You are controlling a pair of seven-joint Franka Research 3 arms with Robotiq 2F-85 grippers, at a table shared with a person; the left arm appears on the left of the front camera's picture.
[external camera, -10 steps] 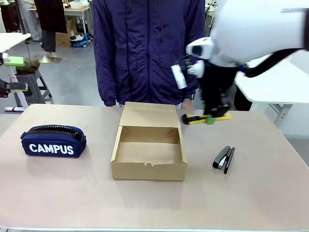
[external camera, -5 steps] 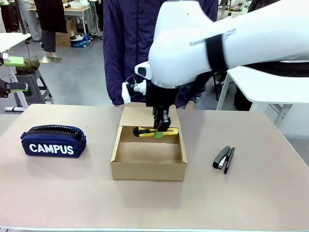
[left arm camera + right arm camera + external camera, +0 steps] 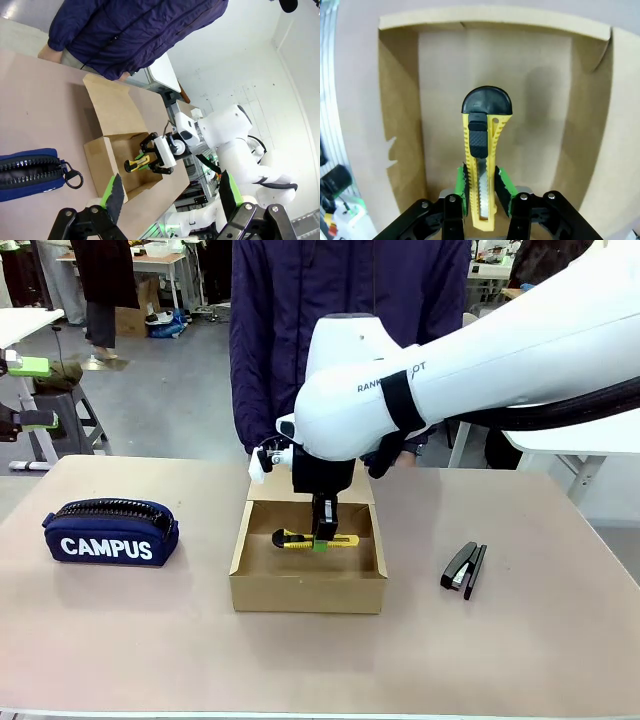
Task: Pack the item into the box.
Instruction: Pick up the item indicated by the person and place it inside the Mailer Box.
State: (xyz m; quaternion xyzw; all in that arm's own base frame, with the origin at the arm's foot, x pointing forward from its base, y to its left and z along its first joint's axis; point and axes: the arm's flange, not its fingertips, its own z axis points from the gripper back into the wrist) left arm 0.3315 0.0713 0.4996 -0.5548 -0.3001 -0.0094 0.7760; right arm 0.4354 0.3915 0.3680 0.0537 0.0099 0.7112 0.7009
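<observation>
Front view, and the right arm reaches right across the middle, its right gripper [image 3: 322, 540] down inside the open cardboard box [image 3: 305, 595]. Clamped in it is the yellow utility knife [image 3: 293, 538], lying level and crosswise, black end toward the robot's left. The knife sits below the box's rim, between the walls; whether it touches the floor I can't tell. The flap lid stands back on the far side, toward the person [image 3: 340, 300] in the dark blue jacket at the table's far edge.

Out on the robot's left of the table [image 3: 500, 660], well apart from the box, lies the navy "CAMPUS" pencil case [image 3: 110, 532]. On the other side, the black stapler [image 3: 465, 568] lies flat, also clear of the box.

Right wrist view now: the green pads [image 3: 461, 185] are pressed onto both sides of the knife's body near its middle. The black slider and rounded black end point away over the bare brown floor of the box, and a soft shadow falls beside the knife.

Left wrist view: the left gripper [image 3: 170, 192] hangs high above the table, fingers spread wide with nothing between them, looking down on the box, the pencil case and the other arm holding the knife.
</observation>
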